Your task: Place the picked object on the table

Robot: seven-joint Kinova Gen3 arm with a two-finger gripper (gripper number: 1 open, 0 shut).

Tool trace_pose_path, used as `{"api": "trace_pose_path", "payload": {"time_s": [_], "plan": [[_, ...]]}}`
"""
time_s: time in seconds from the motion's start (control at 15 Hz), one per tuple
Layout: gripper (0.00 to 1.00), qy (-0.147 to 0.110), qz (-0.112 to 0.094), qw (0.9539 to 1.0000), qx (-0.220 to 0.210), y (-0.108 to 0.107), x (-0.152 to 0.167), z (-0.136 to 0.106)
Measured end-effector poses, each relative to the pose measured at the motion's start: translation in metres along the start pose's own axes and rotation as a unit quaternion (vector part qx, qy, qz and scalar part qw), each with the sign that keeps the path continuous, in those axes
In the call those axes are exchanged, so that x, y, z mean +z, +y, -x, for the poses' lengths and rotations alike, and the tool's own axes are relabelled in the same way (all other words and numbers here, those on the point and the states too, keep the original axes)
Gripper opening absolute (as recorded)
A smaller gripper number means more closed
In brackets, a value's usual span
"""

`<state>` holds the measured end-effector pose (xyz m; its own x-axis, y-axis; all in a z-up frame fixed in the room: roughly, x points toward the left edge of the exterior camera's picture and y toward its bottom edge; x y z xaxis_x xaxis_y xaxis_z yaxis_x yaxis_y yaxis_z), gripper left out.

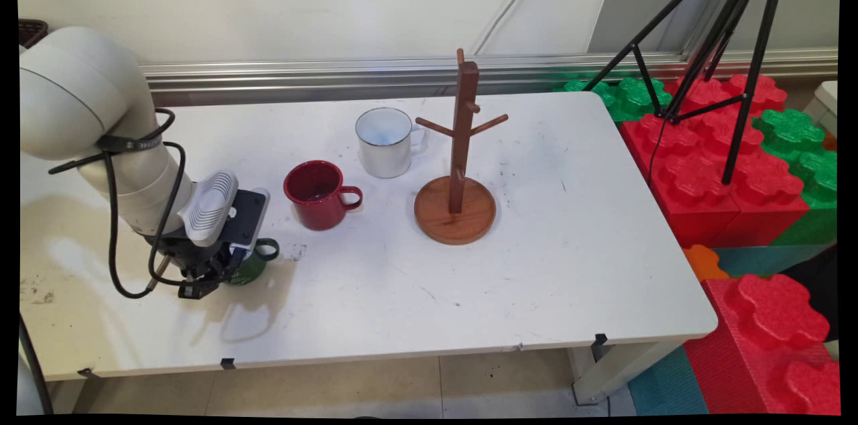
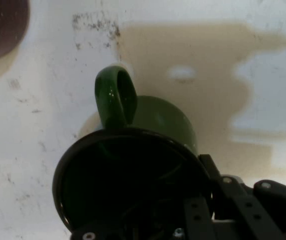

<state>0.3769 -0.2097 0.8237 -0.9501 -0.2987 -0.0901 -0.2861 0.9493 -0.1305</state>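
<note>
One green mug [image 2: 148, 125] at the surface [image 1: 402, 291] 's near left, just left of the red mug [image 1: 315, 196]. Gripper [image 1: 208, 274] clamped on its rim, one finger inside, it seems. Best kept square and firm, without twisting. Looks upright in the main view, long axis vertical, mouth up, handle [image 1: 266, 249] pointing right toward the wooden mug tree [image 1: 457, 170].

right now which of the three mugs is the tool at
The green mug, at the table's left, under the tool. The red mug and the white mug stand apart, nearer the wooden mug tree.
</note>
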Motion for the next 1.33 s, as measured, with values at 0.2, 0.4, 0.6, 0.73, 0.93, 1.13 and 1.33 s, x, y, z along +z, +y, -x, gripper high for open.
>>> {"api": "trace_pose_path", "payload": {"time_s": [0.2, 0.4, 0.6, 0.73, 0.93, 1.13, 1.33], "plan": [[0.00, -0.001, 0.003, 1.0000, 0.001, 0.000, 0.001, 0.003], [0.00, -0.001, 0.005, 1.0000, 0.003, 0.000, 0.002, 0.005], [0.00, -0.001, 0.008, 1.0000, 0.005, 0.000, 0.002, 0.007], [0.00, 0.000, 0.008, 0.9999, 0.006, 0.000, 0.002, 0.008], [1.00, 0.001, 0.010, 0.9999, 0.006, 0.001, 0.003, 0.010], [1.00, 0.002, 0.009, 0.9999, 0.006, 0.001, 0.003, 0.010], [1.00, 0.004, 0.008, 0.9999, 0.005, 0.001, 0.003, 0.012]]}}
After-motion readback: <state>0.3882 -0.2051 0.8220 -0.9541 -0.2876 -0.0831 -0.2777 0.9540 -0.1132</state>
